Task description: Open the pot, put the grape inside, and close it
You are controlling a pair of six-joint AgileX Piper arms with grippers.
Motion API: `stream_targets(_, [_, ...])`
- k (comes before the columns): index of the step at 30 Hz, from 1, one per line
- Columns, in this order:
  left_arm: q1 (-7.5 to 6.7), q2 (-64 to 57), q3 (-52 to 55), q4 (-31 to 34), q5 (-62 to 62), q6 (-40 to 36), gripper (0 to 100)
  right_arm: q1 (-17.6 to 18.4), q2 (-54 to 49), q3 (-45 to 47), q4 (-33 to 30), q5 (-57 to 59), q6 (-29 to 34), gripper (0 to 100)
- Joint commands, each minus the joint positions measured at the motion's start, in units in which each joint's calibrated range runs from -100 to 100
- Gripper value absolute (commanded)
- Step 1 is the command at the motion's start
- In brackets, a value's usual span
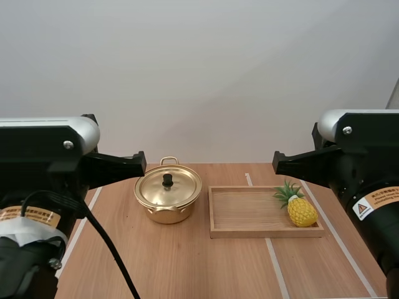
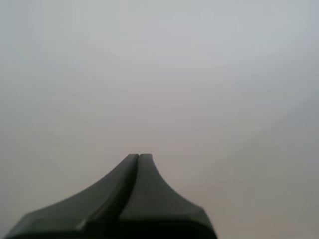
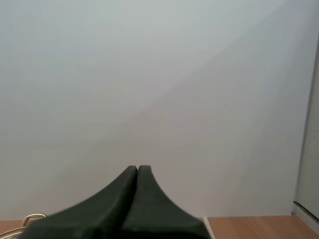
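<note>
Above the surface (image 1: 187, 261) my left hand (image 2: 138, 155) and right hand (image 3: 137, 167) hang clenched; I'd open the left squarely over the lid knob (image 1: 167, 180).

A plain pale grey wall (image 1: 199, 62) spans the high view from 9 through 12 to 3 o'clock, softly and evenly lit. At 6 o'clock lies a light brown wooden desk (image 1: 187, 261) crossed by thin pale lines (image 1: 275, 265). A darker grey strip (image 1: 395, 93) edges the wall at 3 o'clock.

In the high view the pot (image 1: 168, 198) stands on the table (image 1: 206, 268) left of centre, the wooden tray (image 1: 246, 212) just right of it, what looks like a pineapple (image 1: 302, 212) in the tray's right end.
</note>
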Motion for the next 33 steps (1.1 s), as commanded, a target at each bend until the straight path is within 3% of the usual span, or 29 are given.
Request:
stream_targets(1, [-0.31,-0.3,2.3,0.4,-2.5,-0.5,0,-0.8,-0.4,0.2,-0.7,1.0,0.2,0])
stream_targets(7, [-0.31,-0.3,7.7,0.4,-6.7,2.2,0,-0.9,-0.4,6.4,-1.9,-0.9,0.2,0])
stream_targets(17, [-0.31,-0.3,23.3,0.4,-21.2,2.5,0,-0.9,-0.4,26.6,-2.0,-21.2,0.2,0])
stream_targets(28, [-0.58,-0.3,23.6,0.0,-1.8,2.5,0,-0.9,-0.4,26.6,8.5,2.0,0.6,0])
stream_targets(33, [-0.58,-0.3,23.6,-0.3,3.7,1.6,0,-1.3,-0.4,26.6,9.0,2.5,-0.2,0])
